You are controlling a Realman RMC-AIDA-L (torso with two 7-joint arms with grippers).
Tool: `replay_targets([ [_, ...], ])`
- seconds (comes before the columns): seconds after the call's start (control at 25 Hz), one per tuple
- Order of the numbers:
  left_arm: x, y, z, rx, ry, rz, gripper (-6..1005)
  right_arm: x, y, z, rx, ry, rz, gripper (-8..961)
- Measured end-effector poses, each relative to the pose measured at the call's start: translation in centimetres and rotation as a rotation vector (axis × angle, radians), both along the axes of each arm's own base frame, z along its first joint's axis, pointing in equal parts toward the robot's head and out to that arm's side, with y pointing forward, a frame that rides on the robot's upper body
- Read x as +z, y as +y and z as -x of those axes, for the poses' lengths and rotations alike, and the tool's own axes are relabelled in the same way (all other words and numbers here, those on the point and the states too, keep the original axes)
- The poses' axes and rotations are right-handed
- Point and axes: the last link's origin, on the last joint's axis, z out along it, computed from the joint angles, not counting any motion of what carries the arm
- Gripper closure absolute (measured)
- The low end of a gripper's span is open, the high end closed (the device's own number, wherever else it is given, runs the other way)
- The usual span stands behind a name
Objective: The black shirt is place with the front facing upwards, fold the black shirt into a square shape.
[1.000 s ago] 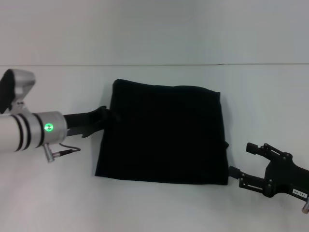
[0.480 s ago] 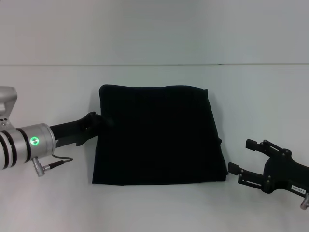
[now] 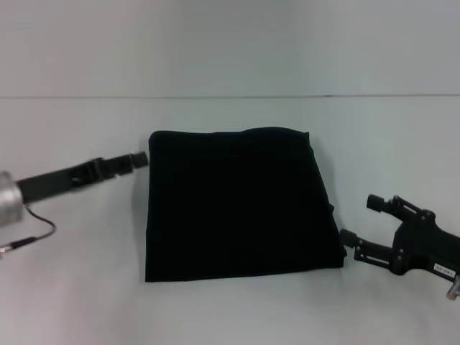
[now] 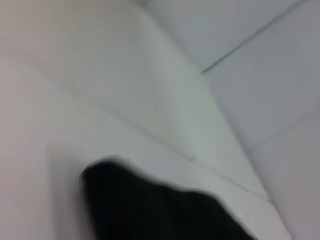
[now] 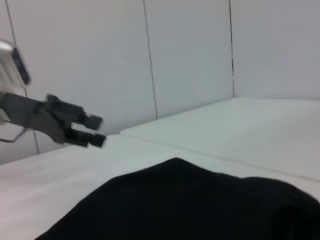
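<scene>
The large plain black cloth shirt (image 3: 241, 205) lies flat on the white counter (image 3: 237, 309), folded into a near-square block with no print or label showing. Its sides are close to equal, so no long axis stands out.

The left gripper (image 3: 133, 159) sits just off the shirt's far left corner, clear of the cloth, with its arm reaching in low and nearly level over the counter. The right wrist view shows its jaws (image 5: 90, 131) about half open and holding nothing.

The right gripper (image 3: 359, 230) rests low just beside the shirt's near right corner, its jaws spread wide and empty, pointing toward the cloth. Whether the lower jaw tip touches the hem cannot be told.

Judgement: the fold appears essentially complete. The shirt lies between the two grippers, and the right one is marginally nearer. Any remaining move is likely a small edge correction or a withdrawal. A slight bulge at the right hem is the only visible irregularity.
</scene>
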Motion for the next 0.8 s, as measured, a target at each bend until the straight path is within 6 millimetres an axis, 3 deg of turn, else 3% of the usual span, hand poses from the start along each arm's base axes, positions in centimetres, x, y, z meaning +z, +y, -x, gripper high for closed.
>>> replay_targets([
  [0.16,1.9,-2.2,-0.4,-0.295,0.111,-0.107,429,-0.1,0.6,0.9,0.033,0.008,-0.012,26],
  [0.36,-0.1,-6.3,-0.2,-0.624,0.253,-0.146,323,-1.0,0.5,1.7,0.092,-0.006,-0.021,26],
  [0.56,-2.4,-9.0,1.2,-0.649,0.317,-0.148,205,-2.4,-0.5,0.8,0.064,-0.053,-0.019,26],
  [0.8,-4.0,-9.6,2.6,-0.600,0.389,-0.104,39,-2.7,-0.8,-1.0,-0.021,-0.106,-0.029,26],
])
